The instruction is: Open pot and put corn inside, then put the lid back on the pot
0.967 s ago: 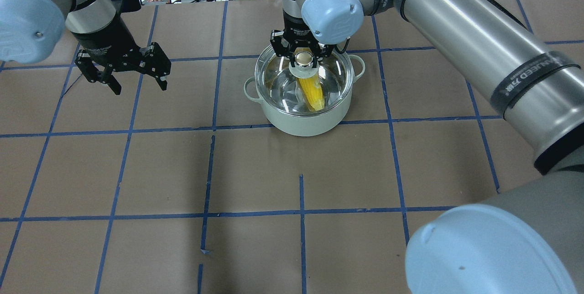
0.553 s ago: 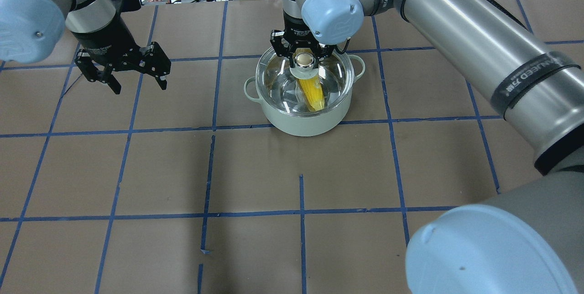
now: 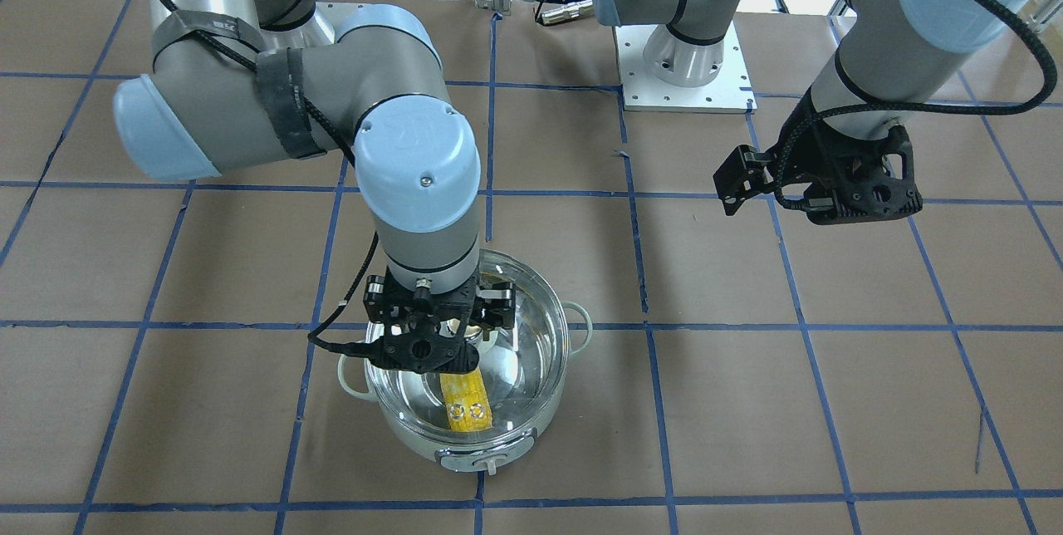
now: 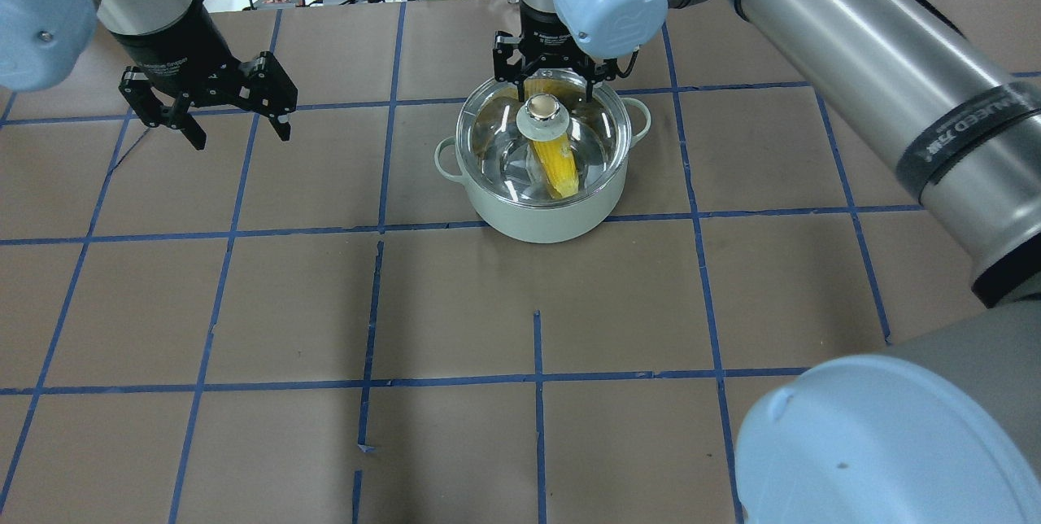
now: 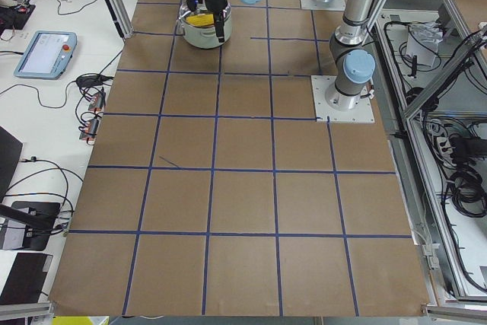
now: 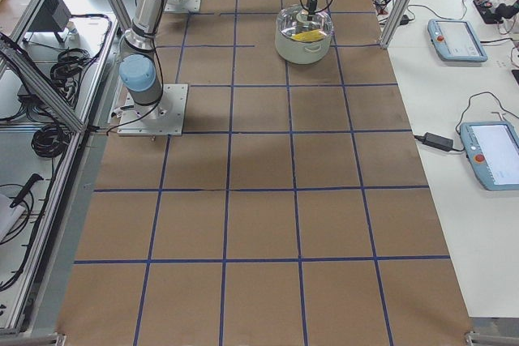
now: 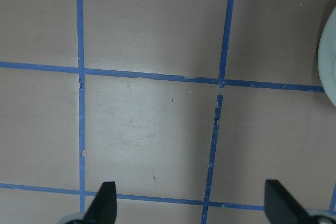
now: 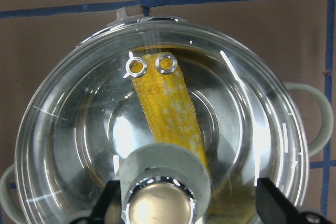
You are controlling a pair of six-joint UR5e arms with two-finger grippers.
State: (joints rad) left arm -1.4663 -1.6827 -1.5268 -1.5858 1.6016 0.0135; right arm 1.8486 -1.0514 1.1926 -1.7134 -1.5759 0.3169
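Pot: the pale mint pot (image 4: 541, 219) stood on the brown tabletop (image 4: 325, 304), across a blue tape line (image 4: 537, 345) of the grid, with a loop handle (image 4: 446, 159) showing on each side and its control knob (image 3: 490, 463) facing away from the robot.
Lid: the glass lid (image 4: 496, 125) sat level on the pot's rim, closing it; its knob (image 4: 542, 113) stood upright at the centre.
Vent rings: two small metal rings (image 8: 136, 66) lay side by side in the glass, over one end of the cob in the right wrist view.
Corn: the yellow corn (image 4: 557, 166) lay inside the pot, seen through the glass, running from under the knob toward the wall.
Right gripper: the right gripper (image 4: 553, 86) hung just above the lid, jaws spread wider than the knob, one finger (image 8: 273, 200) on each side of it, with nothing in its hold.
Left gripper: the left gripper (image 4: 240, 132) hovered over bare tabletop, well apart from the pot on the robot's left, jaws wide and empty; only the pot's edge showed in its wrist view.
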